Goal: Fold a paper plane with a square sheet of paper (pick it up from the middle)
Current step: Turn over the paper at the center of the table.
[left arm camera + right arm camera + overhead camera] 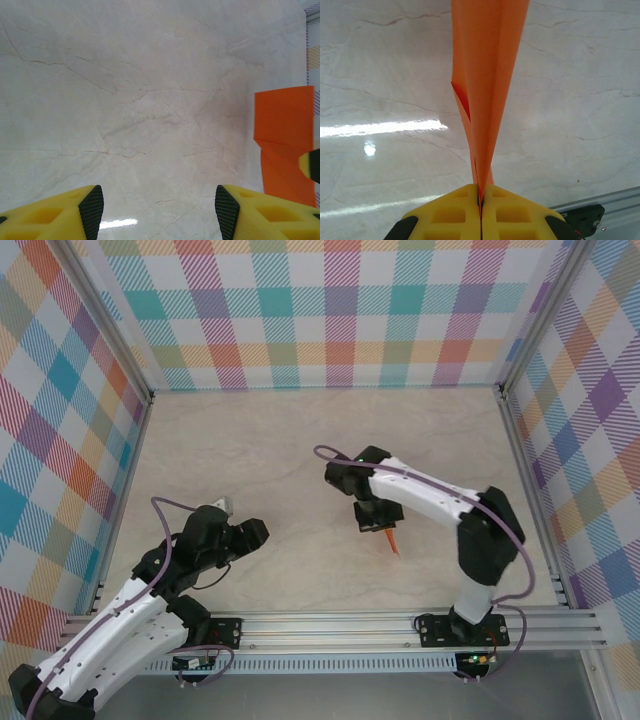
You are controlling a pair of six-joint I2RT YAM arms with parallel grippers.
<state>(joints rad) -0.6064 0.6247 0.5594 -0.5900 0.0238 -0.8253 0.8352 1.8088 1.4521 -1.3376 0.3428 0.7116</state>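
1. Paper plane: bright orange paper, folded long and narrow with a centre crease, is pinched at one end by the right gripper.
2. In the right wrist view the paper plane is seen running straight away from the fingers, widening toward the far end. A small folded flap is seen on its left edge.
3. In the top view the paper plane is seen just below the right gripper, right of the table's centre, with its point aimed at the near edge. Contact between the point and the table cannot be told.
4. Right gripper: the yellow fingers are pressed together on the paper, with no gap seen between them.
5. In the left wrist view the orange paper is seen at the right side as a flat folded panel with a diagonal crease.
6. Left gripper: the fingers are spread wide, nothing is held between them, and only bare table is seen in the gap.
7. In the top view the left gripper is placed at the near left of the table, well apart from the paper.
8. Table: pale marble-look surface with thin veins.
9. Walls: a pastel plaid pattern is seen on three sides.
10. Metal rail: it is run along the near edge, and both arm bases are bolted to it.
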